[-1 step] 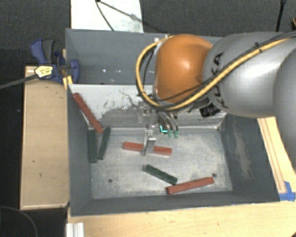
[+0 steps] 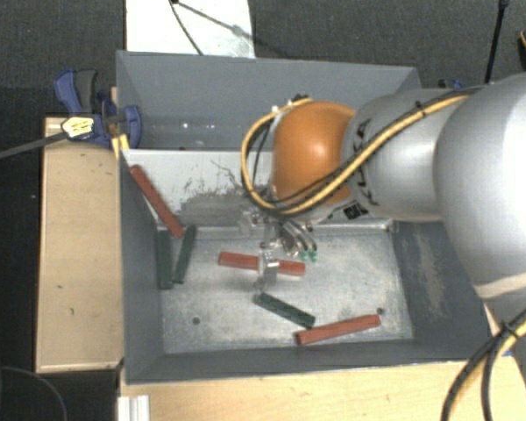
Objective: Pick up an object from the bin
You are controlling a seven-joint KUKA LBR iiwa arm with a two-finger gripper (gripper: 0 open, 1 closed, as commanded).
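Camera view, from above and a little to one side: the arm's silver casing (image 2: 438,156) came in from the right and hid much of the grey bin's (image 2: 272,90) right-hand wall and back corner. An orange cover (image 2: 311,152) at the wrist, looped by yellow and black cables (image 2: 256,160), sat directly over the gripper (image 2: 272,257), so only its lowest part could be seen. Whether the gripper was spread or pressed together could not be told.

The gripper's tip stood at a red stick (image 2: 237,260) lying crosswise near the middle of the bin floor. It covered the stick's middle section, and whether it touched the stick was hard to make out.

Just in front of that lay a dark green stick (image 2: 283,310), slanted, and nearer the front wall another red stick (image 2: 337,329). At the left, a third red stick (image 2: 155,202) leaned along the side wall. Its lower end met two dark green sticks (image 2: 164,257) standing close together against that wall.

A small dark patch (image 2: 355,210) on the casing beneath the cover was too small to read.
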